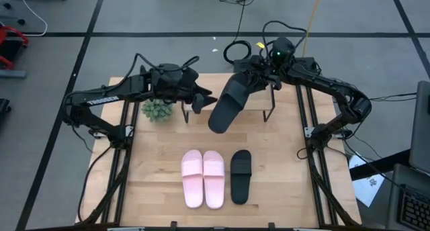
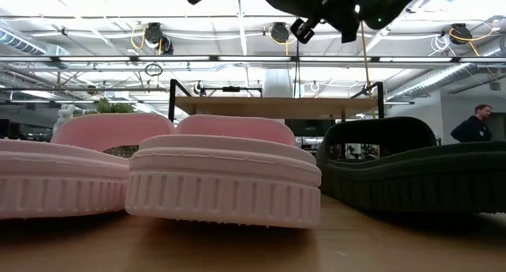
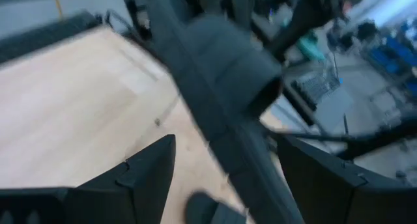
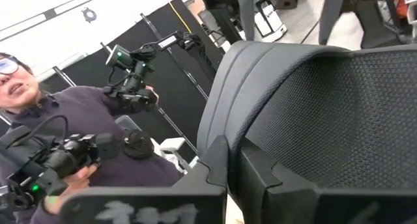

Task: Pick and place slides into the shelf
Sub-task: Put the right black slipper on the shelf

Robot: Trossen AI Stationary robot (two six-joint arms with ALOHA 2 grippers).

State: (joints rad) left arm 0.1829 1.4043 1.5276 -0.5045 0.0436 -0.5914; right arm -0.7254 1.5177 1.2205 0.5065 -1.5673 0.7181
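Overhead, the right gripper (image 1: 250, 83) is gripping one black slide (image 1: 226, 105) with closed jaws, holding it tilted in the air above the shelf (image 1: 263, 90) at the far side of the table (image 1: 154, 184). The left gripper (image 1: 201, 100) is hovering just beside that slide with its jaws spread wide, holding nothing. The high and low views are showing the small green plant (image 1: 156, 109) next to the left arm. The pink pair (image 1: 203, 177) and the second black slide (image 1: 240, 175) are lying side by side on the table, near its front. The low view is showing the shelf's plank top (image 2: 273, 106) carrying no slides, and a person (image 2: 473, 125) standing in the room behind.
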